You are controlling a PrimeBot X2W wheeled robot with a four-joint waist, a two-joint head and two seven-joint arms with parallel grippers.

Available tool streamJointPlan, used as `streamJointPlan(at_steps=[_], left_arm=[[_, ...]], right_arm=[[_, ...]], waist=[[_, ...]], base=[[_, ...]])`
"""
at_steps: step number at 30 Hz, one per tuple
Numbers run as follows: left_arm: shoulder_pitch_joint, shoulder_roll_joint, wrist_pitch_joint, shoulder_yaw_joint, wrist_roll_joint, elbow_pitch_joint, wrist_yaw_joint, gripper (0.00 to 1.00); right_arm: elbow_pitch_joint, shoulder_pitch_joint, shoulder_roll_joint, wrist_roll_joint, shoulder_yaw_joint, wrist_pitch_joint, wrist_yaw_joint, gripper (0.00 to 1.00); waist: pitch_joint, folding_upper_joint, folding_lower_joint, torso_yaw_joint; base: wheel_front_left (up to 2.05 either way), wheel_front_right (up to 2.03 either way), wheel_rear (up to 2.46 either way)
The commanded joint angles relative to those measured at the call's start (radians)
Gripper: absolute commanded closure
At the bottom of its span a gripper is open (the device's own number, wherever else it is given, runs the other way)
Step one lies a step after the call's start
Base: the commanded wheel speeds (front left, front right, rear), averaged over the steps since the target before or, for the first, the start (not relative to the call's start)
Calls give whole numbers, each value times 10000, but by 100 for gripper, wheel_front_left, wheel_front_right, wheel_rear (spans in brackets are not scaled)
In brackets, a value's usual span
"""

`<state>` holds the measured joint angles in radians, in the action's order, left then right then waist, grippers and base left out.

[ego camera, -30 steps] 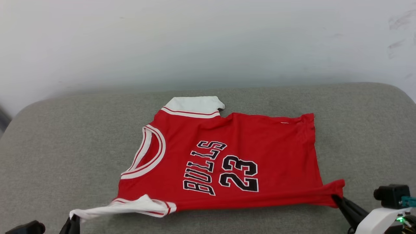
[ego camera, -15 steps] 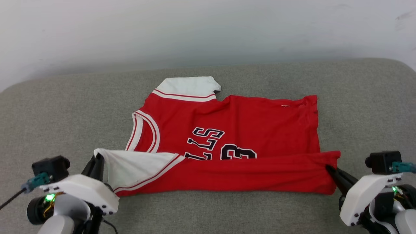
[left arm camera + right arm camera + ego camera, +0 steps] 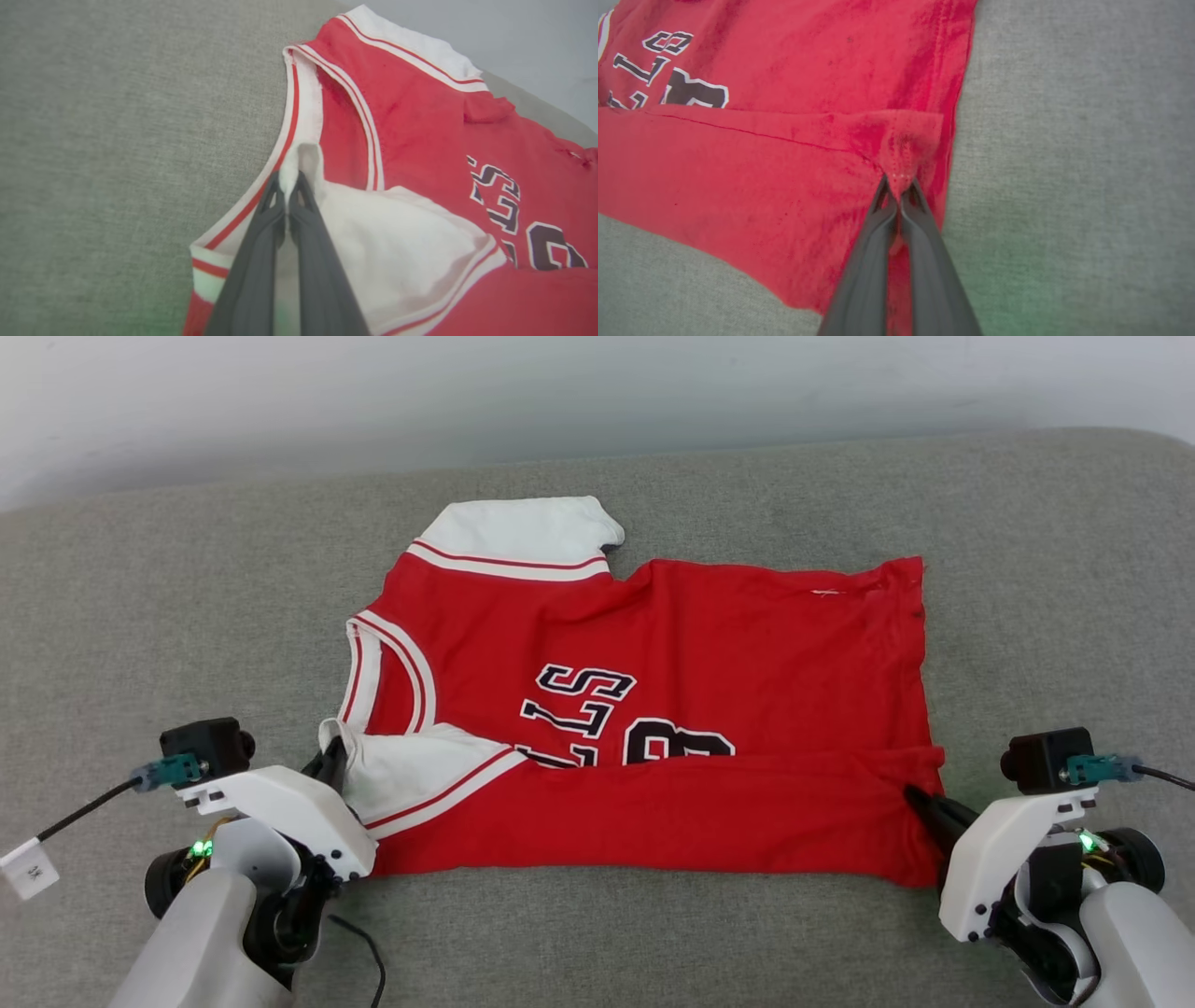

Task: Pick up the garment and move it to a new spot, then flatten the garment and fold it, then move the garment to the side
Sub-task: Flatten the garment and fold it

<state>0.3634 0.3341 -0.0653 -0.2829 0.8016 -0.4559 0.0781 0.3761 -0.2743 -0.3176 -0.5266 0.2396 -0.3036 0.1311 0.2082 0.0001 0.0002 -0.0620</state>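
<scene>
- Red garment (image 3: 709,644) flat on the grey fabric bench (image 3: 140,616), near edge flipped over half the lettering
- left end effector (image 3: 329,768) clamped on white sleeve corner
- right end effector (image 3: 913,795) pinching red hem corner

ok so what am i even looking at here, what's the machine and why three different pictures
It is a robot with two arms, folding a shirt. The wide picture comes from a camera on its head, looking down; the white arms at the bottom corners are its own. The two close pictures come from wrist cameras: one looks along the left fingers, the other along the right fingers. The red shirt, with white sleeves and black lettering, lies on a grey cushion. Its near edge is folded over part of the lettering. The left fingers are shut on a white sleeve, the right fingers on a red hem corner.
</scene>
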Motion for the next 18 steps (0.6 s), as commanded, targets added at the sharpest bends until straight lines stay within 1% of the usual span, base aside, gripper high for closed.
streamJointPlan(at_steps=[1, 2, 3, 4, 5, 6, 7, 10, 13, 16, 18], left_arm=[[218, -20, -93, -11, 80, -299, -113, 100], [309, -87, -171, -48, 147, -603, -219, 100], [387, -114, -263, -100, 192, -842, -322, 79], [450, -155, -330, -96, 282, -1098, -406, 58], [516, -172, -313, -66, 339, -1286, -471, 33], [558, -152, -338, -43, 373, -1492, -529, 3], [580, -173, -375, -42, 435, -1663, -617, 0], [608, -128, -265, -1, 523, -2069, -779, 0], [580, 2, -156, 103, 570, -2289, -880, 0], [408, 161, -68, 202, 655, -2259, -946, 0], [275, 391, -166, 225, 640, -2130, -944, 0]], right_arm=[[163, -187, 39, -73, 73, 109, -7, 96], [310, -274, 73, -138, 141, 232, -7, 71], [436, -371, 71, -148, 217, 343, -7, 54], [553, -426, 66, -185, 324, 457, -7, 30], [616, -477, 50, -222, 441, 630, -7, 0], [692, -537, 36, -277, 549, 776, -7, 0], [793, -537, 37, -367, 636, 894, -7, 0], [1000, -428, -30, -608, 884, 1260, -7, 0], [875, -240, -110, -785, 1026, 1912, -7, 0], [579, 2, -141, -710, 1000, 2765, -7, 0], [334, 162, -216, -454, 867, 3382, -7, 0]], waist=[[31, -1, -2, -38], [35, -1, -2, -62], [55, -1, -2, -96], [54, -1, -2, -126], [55, -1, -2, -152], [65, -1, -2, -183], [47, -1, -2, -203], [-100, -1, -2, -214], [-329, -1, -2, -226], [-642, -1, -2, -350], [-894, -1, -2, -442]], base=[[0, 0, 0], [0, 0, 0], [0, 0, 0], [0, 0, 0], [0, 0, 0], [0, 0, 0], [0, 0, 0], [0, 0, 0], [0, 0, 0], [0, 0, 0], [0, 0, 0]])
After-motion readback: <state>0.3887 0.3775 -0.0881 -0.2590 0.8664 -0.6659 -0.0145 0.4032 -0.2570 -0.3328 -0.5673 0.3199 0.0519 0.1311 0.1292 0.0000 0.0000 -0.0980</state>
